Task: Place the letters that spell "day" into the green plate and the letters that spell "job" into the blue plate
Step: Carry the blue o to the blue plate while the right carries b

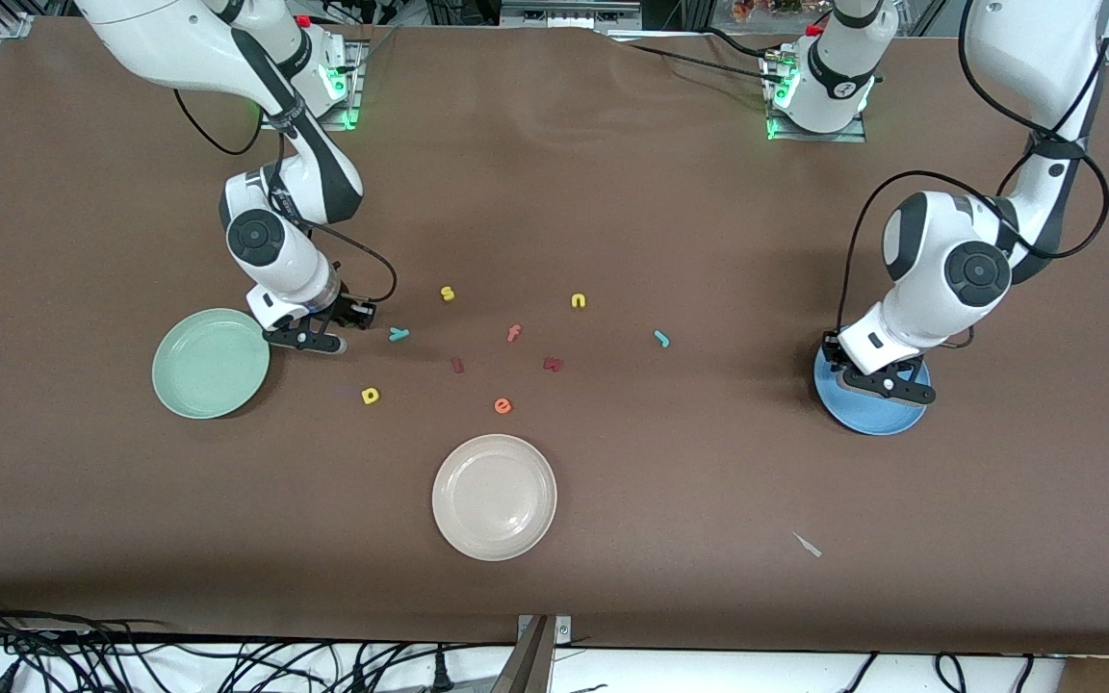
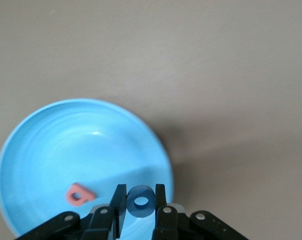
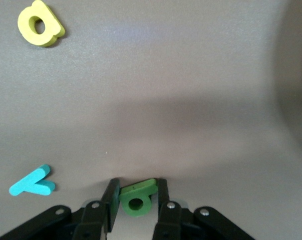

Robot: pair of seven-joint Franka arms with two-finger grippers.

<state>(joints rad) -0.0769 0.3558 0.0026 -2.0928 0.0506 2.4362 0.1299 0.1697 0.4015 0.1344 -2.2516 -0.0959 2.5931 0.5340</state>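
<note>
the blue o is held between the fingers of the left hand, which hangs over the blue plate at the left arm's end of the table; it is judged to be kept there so that the letter falls inside the rim when let go. the salmon-red b already lies in that plate. the teal j lies on the bare table, between the plate and the middle cluster of letters, so "job" is judged two thirds sorted once the o is dropped.

the right hand is closed on the dark green d, low over the table just beside the green plate at the right arm's end. the plate's bare part looks empty, so a short carry over its rim is judged to be what is called for next. the teal y lies near that hand, toward the table's middle, and the yellow a lies nearer the front edge than the y; both are within easy reach of the right arm.

left untouched in the middle are the yellow s, the yellow n, the salmon f and the orange e, with the cream-white plate toward the front edge.
</note>
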